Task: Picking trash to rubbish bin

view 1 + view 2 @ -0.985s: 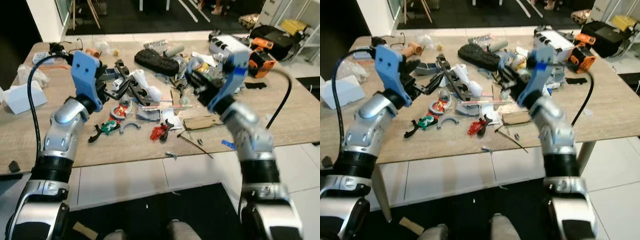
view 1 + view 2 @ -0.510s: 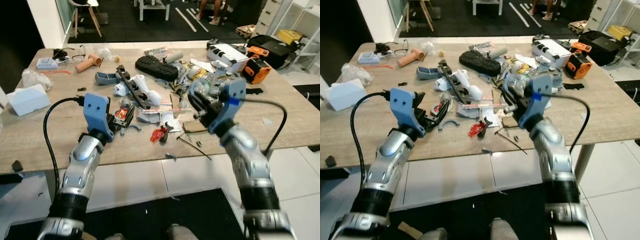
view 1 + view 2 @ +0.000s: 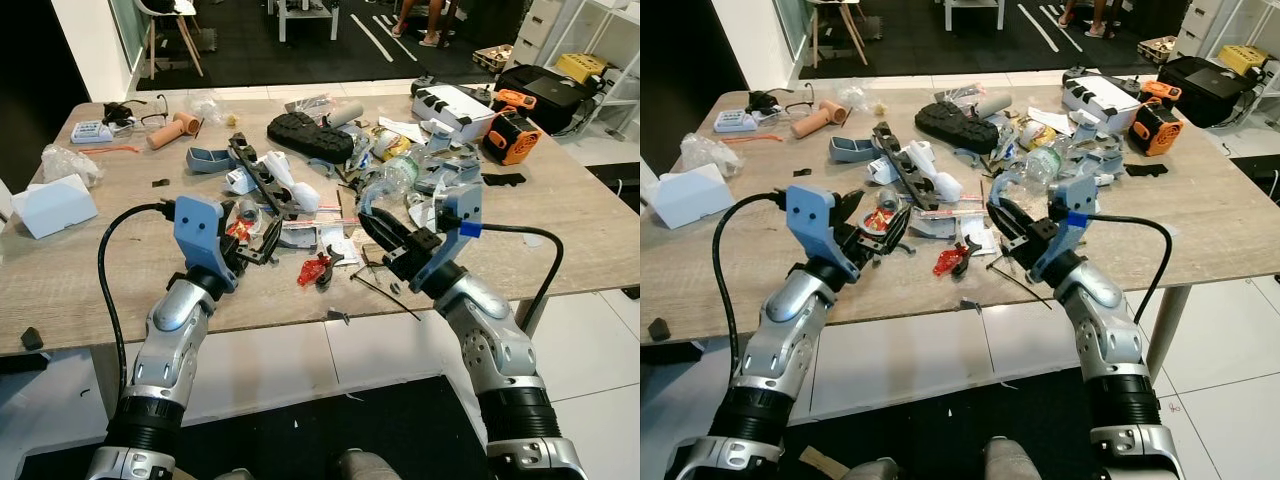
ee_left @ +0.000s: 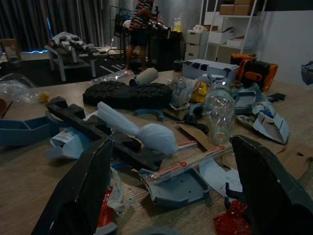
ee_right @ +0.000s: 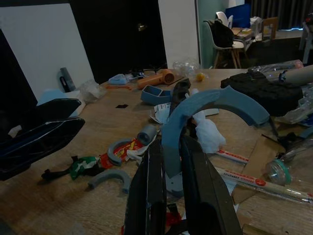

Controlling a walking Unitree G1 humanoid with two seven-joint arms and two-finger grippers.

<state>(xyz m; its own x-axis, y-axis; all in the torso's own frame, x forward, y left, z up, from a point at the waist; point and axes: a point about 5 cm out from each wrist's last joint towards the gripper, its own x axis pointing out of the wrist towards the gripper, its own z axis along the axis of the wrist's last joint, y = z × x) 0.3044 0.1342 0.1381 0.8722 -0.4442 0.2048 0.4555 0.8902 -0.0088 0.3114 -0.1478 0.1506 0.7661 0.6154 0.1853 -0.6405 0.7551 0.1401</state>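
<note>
wooden table (image 3: 60, 270) | white box (image 3: 55, 203) | orange tool (image 3: 511, 135)

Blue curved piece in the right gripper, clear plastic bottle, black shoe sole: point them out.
blue curved piece (image 5: 215, 100), right wrist view, arc's top.
clear plastic bottle (image 4: 218, 110), left wrist view, body.
black shoe sole (image 3: 310, 135), left eye view, tread middle.

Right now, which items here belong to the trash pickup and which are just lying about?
Job: right hand, shut on blue curved piece; left hand, open; plastic bottle; red scrap.
Lying about, probably: orange power tool; white box; glasses; black tread.
</note>
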